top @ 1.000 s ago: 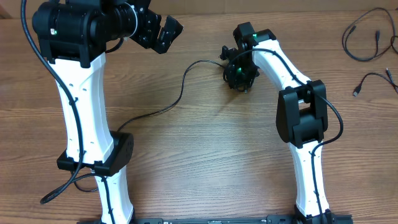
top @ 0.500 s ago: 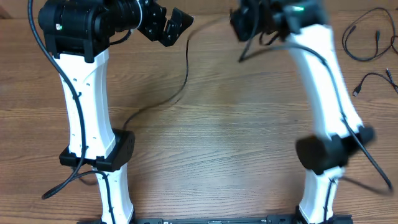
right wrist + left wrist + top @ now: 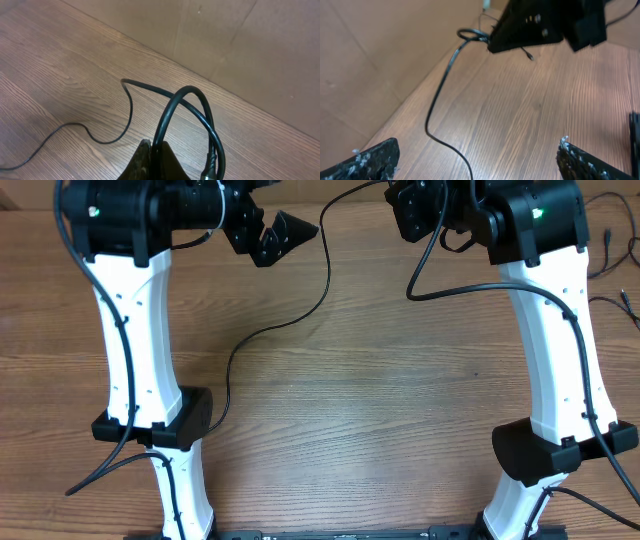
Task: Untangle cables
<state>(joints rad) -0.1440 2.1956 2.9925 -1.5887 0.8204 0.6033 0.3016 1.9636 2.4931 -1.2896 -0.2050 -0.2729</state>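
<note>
one cable up, untangling looks partway done
right hand [image 3: 415, 205] pinches a cable [image 3: 328, 277] that trails across the bench [image 3: 380, 400]; left hand [image 3: 270, 232] gapes wide, empty; other cords [image 3: 625, 299] lie apart, far right.

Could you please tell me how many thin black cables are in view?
3. One cable runs from the shut right pincer across the table; two more cables lie at the right edge, upper and lower. Others may be hidden.
</note>
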